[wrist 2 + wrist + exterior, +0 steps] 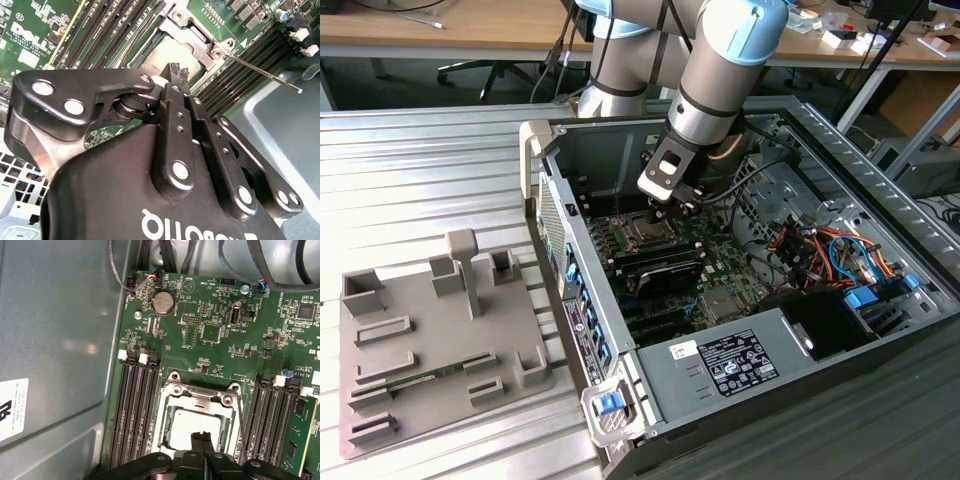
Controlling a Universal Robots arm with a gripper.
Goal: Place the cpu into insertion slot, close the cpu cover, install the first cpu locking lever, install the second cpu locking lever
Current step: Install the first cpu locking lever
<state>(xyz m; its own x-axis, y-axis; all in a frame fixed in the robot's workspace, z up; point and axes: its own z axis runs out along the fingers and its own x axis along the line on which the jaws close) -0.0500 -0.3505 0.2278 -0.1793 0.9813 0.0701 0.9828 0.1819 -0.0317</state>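
Observation:
The insertion slot (172,390) sits on the green motherboard inside the open computer case (545,150). The cpu (182,422) lies flat in it, its dull silver top showing through the window of the cpu cover (200,396), which is folded down over it. My gripper (202,437) hangs just above the cpu's near edge with its black fingers pressed together, holding nothing. In the second wrist view the fingertips (172,75) meet over the cpu (160,52). A thin wire locking lever (260,71) sticks out unlatched from the socket's corner. From outside, the gripper (658,208) hovers over the socket (645,236).
Long black memory slots (135,405) flank the socket on both sides. Case walls and cable bundles (810,245) surround the board, and a power supply (740,365) is at the front. A grey fixture tray (430,340) lies on the exterior view's left.

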